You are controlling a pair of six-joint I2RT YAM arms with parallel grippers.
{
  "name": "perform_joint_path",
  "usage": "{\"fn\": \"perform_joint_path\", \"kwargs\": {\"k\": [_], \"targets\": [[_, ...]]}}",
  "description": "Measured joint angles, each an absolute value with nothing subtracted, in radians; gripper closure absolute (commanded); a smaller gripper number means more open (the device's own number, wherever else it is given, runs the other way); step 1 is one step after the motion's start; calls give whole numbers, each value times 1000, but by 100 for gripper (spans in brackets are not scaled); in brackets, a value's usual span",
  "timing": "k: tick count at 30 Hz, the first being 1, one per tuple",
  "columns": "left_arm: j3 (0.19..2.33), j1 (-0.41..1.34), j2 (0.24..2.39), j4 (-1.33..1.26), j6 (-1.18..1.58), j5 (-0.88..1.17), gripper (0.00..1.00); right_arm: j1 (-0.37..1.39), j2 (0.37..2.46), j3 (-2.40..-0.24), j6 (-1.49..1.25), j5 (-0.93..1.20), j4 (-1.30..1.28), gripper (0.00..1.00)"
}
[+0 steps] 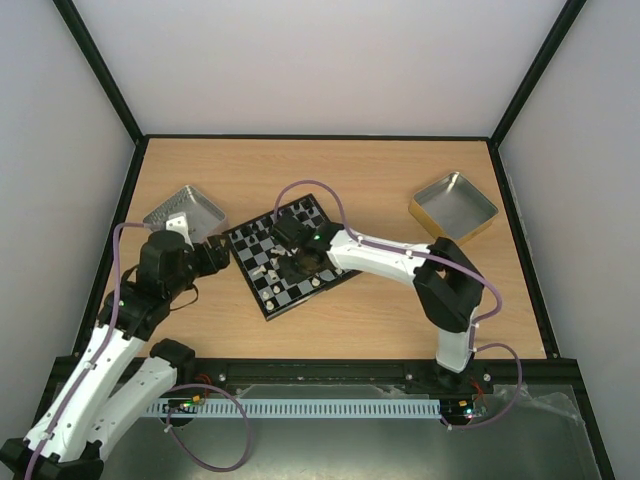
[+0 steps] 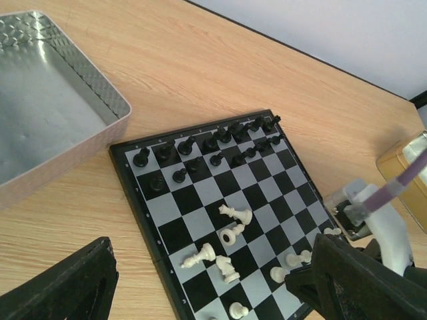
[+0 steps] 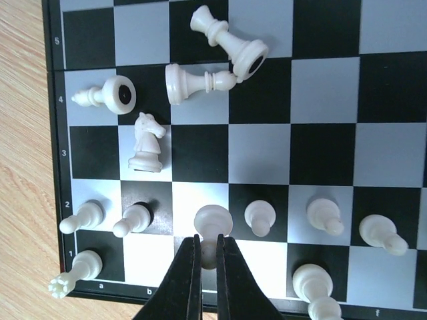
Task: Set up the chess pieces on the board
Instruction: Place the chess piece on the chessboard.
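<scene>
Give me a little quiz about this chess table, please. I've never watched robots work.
1. True or false: the left pincer and the right pincer are both shut.
2. Which tray sits nearest the left pincer? A: silver tray. B: gold tray.
3. How many white pieces lie toppled in the middle of the board?
Key: 1 false, the left pincer is open and only the right pincer is shut, on a white piece. 2 A. 3 four.
</scene>
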State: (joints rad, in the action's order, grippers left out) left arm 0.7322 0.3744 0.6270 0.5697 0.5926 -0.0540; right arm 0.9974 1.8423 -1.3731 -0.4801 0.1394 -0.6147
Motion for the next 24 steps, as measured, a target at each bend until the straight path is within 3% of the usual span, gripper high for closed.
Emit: {"fn": "perform_joint_path", "kwargs": {"k": [15, 24], "targets": [[711, 374, 542, 568, 544, -83, 19, 1017, 2030, -1547, -453, 182, -759, 94], [706, 374, 541, 567, 542, -83, 19, 1021, 2042, -1580, -451, 173, -803, 90]]}}
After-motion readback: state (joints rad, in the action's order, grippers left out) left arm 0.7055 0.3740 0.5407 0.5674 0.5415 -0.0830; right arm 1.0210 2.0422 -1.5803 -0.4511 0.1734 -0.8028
